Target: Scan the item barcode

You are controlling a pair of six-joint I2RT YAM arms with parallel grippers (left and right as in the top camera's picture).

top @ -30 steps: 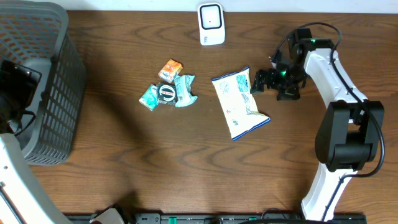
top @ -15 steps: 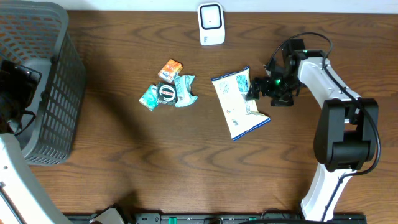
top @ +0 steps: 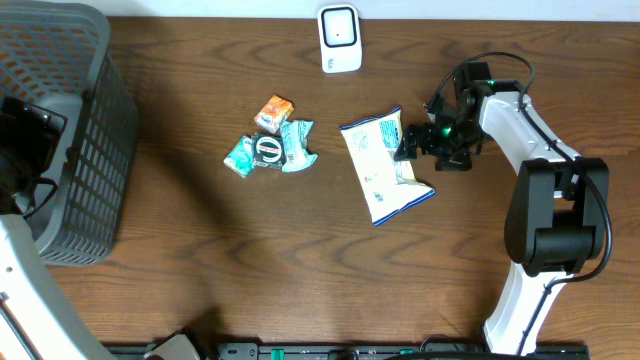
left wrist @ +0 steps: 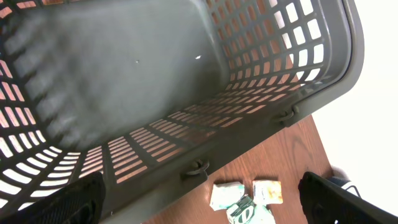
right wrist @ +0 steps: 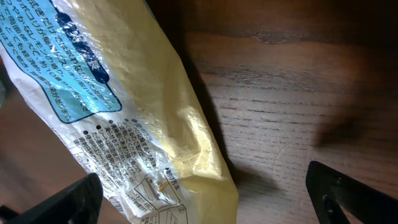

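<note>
Now, step: reach-in for pickup; bag not yet gripped.
Item: snack bag [top: 385,168] flat mid-table, scanner [top: 339,38] at its 11 o'clock.
R claw: right gripper [top: 410,146] wide, at bag's 3 o'clock edge.
L claw: left gripper [left wrist: 205,200] wide, over basket [left wrist: 186,93].
Next: you straddle edge, close, lift twd scanner.

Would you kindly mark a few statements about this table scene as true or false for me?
1. The white bag lies flat on the table next to the right gripper. True.
2. The right gripper's jaws are shut on the bag. False: they stand wide open, not closed on it.
3. The small packets sit inside the basket. False: they lie on the table, between basket and bag.
4. The white scanner stands near the table's far edge. True.
</note>
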